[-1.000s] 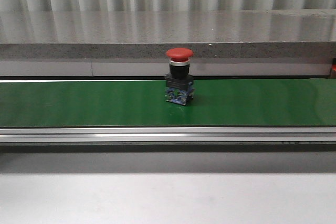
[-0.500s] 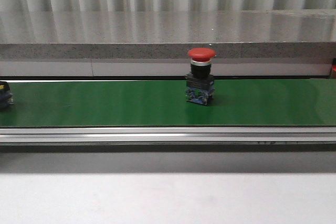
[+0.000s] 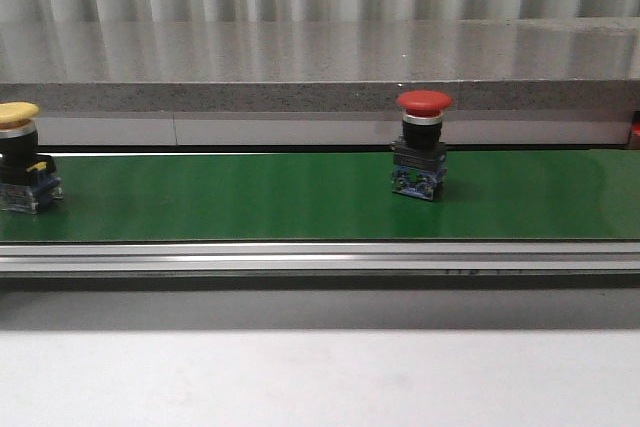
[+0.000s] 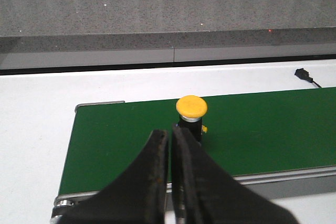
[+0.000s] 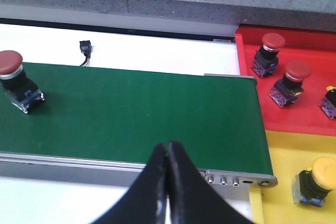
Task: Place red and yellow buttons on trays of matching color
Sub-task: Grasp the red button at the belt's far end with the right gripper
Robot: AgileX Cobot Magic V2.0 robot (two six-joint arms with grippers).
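So we're in the waiting part of the sort right now. A red button [image 3: 423,144] stands upright on the green belt [image 3: 250,197], a bit right of the middle in the front view, and a yellow button [image 3: 19,155] sits at the belt's far left edge. Both our grippers hang over the belt with fingers pressed together and nothing in them: the left gripper [image 4: 170,135] is right by the yellow one, the right gripper [image 5: 167,148] is near the belt's end, well apart from the red one. The red tray [image 5: 247,51] already has a few red buttons, and the yellow tray [image 5: 278,156] has at least two yellow ones. Next up, we reckon the right fingers need to spread and time a grab on the red cap, then carry it to the red tray.
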